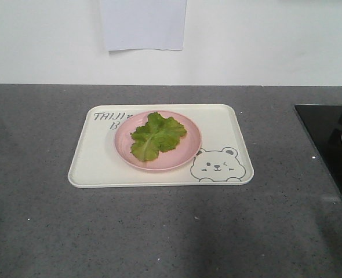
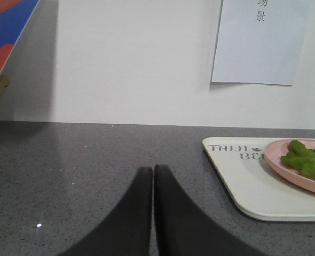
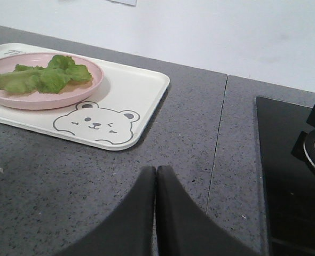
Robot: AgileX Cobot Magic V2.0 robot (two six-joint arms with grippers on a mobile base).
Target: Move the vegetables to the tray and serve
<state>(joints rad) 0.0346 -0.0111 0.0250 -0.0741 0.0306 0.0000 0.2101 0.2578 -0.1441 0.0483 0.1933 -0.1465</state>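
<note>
- The lettuce leaf (image 1: 157, 136) lies on the pink plate (image 1: 186, 154), which stands on the tray (image 1: 95, 168).
- It looks light, soft and easily torn; the pale rib seems the best hold.
- The left gripper (image 2: 153, 172) and the right gripper (image 3: 156, 172) are both closed, holding nothing.

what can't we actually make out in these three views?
- Tray lettering: the pink plate covers its end in the front and left wrist views.
- Lettuce leaf underside: hidden against the plate in all views.
- Cooktop: cut by the right edge in the front and right wrist views.
- Wall paper: top cropped, print too small.
</note>
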